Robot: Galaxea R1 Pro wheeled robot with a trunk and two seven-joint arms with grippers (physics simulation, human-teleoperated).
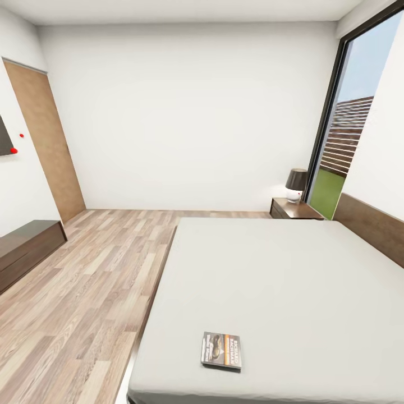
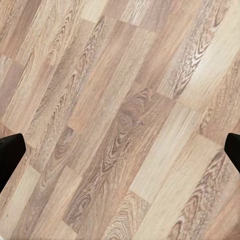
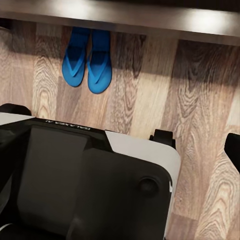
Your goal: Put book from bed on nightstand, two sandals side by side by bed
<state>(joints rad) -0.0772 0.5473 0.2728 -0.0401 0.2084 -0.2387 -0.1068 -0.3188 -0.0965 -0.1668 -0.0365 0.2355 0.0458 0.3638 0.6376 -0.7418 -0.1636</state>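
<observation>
Left pincer (image 2: 120,155), seen from its wrist, stands spread wide, one dark fingertip (image 2: 10,155) at each edge, with bare wood-plank floor (image 2: 125,100) between and beyond them.

From the right wrist, both dark tips of the right pincer (image 3: 233,150) show, one at each edge, so it is spread wide. Beyond it, past the robot's dark base (image 3: 85,180), the two blue sandals (image 3: 87,60) lie touching, side by side under a dark wooden edge (image 3: 150,17).

Head view: the book (image 1: 222,350), lettered "RICHARD BACHMAN", lies flat on the smooth grey bed (image 1: 292,280). The glossy nightstand (image 1: 294,209) carries a lamp (image 1: 295,185).
</observation>
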